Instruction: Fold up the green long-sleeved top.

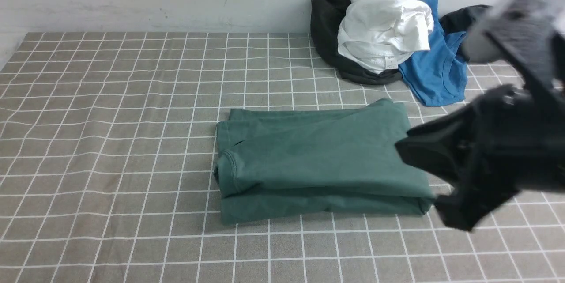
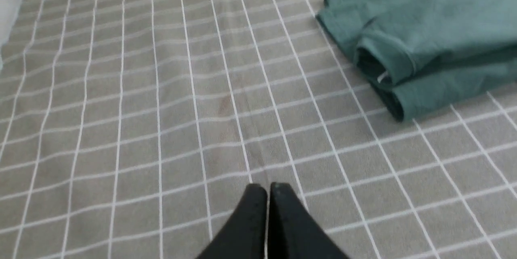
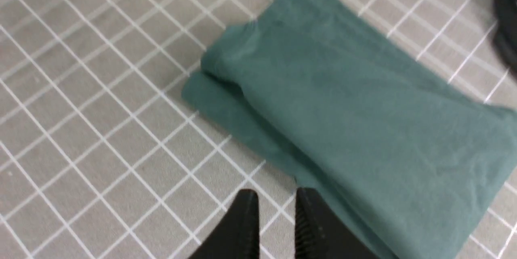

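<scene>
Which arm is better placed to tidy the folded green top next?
Probably the right. The right gripper hovers at the edge of the green top, slightly open. The left gripper is shut, over bare checked tablecloth, away from the garment.

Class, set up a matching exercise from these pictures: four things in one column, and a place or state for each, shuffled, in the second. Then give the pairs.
Things
1. green top
2. white garment
3. blue garment
4. left pincer

Places or states
A. lies on the checked cloth beside the pile, partly under the white one
B. shut, above bare checked cloth
C. folded into a rectangle mid-table
D. crumpled on top of the dark garment by the wall

Pairs: 1-C, 2-D, 3-A, 4-B
</scene>
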Robot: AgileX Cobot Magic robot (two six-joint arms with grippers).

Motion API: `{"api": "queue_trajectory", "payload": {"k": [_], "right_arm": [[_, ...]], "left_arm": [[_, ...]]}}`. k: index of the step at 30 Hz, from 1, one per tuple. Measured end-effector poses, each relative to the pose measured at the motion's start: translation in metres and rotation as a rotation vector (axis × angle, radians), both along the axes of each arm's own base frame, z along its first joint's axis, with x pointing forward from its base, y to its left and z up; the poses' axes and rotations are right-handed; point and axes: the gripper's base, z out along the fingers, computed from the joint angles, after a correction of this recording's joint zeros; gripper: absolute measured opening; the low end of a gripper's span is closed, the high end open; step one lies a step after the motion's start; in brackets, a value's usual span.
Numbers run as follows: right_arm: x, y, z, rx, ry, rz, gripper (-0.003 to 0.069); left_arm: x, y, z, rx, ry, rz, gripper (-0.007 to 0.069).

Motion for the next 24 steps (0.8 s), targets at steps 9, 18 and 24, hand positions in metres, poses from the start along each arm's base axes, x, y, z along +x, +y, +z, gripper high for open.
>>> {"api": "queue_trajectory", "payload": {"k": [9,18,24], "right_arm": [[-0.083,-0.075,-0.001,0.342,-0.320,-0.015,-0.0013],[-0.106,-0.098,-0.004,0.411,-0.396,-0.030,-0.0013],[-0.106,-0.098,-0.010,0.378,-0.349,-0.036,-0.0014]], "left_arm": [[-0.005,0.001,-0.012,-0.018,-0.100,-0.002,-0.0007],[-0.005,0.001,-0.013,-0.017,-0.099,-0.002,-0.0007],[-0.005,0.001,-0.013,-0.016,-0.099,-0.001,-0.0007]]}}
